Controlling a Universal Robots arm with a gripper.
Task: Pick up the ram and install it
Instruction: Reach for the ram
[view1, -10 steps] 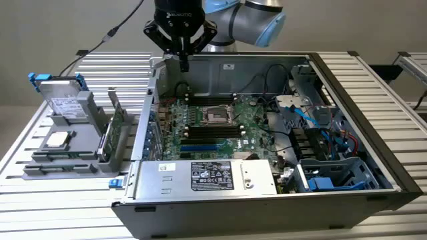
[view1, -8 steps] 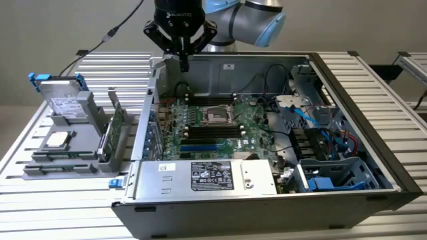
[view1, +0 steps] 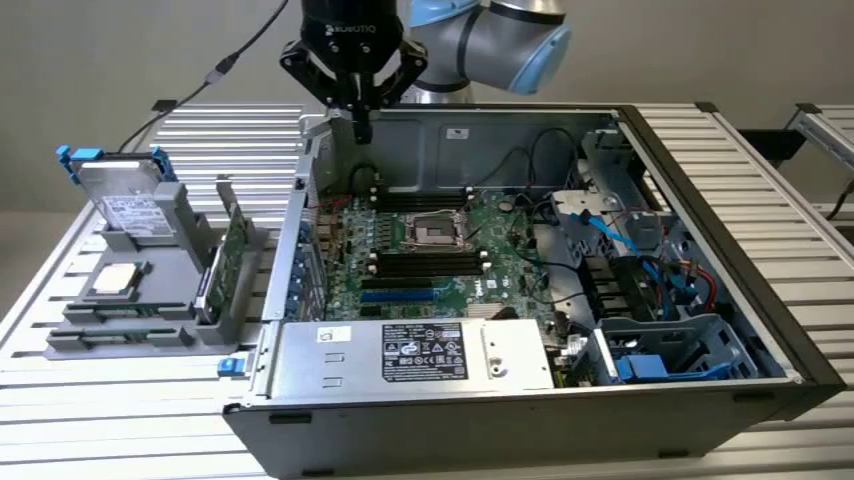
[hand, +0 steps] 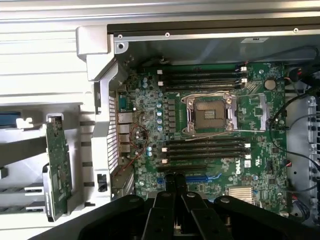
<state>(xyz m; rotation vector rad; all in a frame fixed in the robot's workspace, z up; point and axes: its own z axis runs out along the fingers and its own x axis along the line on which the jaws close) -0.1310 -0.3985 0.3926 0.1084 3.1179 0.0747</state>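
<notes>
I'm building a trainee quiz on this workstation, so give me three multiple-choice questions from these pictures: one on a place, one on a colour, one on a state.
1. Where does the gripper hang? A) over the far corner of the open computer case, at the exterior view's left; B) low over the power supply; C) beyond the table.
2. What colour are the clips on the drive at the exterior view's left? A) red; B) blue; C) yellow.
3. How are the gripper's fingers? A) wide open; B) shut on a green board; C) shut, holding nothing.
Answers: 1 A, it hangs above that corner's rim; 2 B, both clips show blue; 3 C, the fingers meet with nothing between.
</notes>
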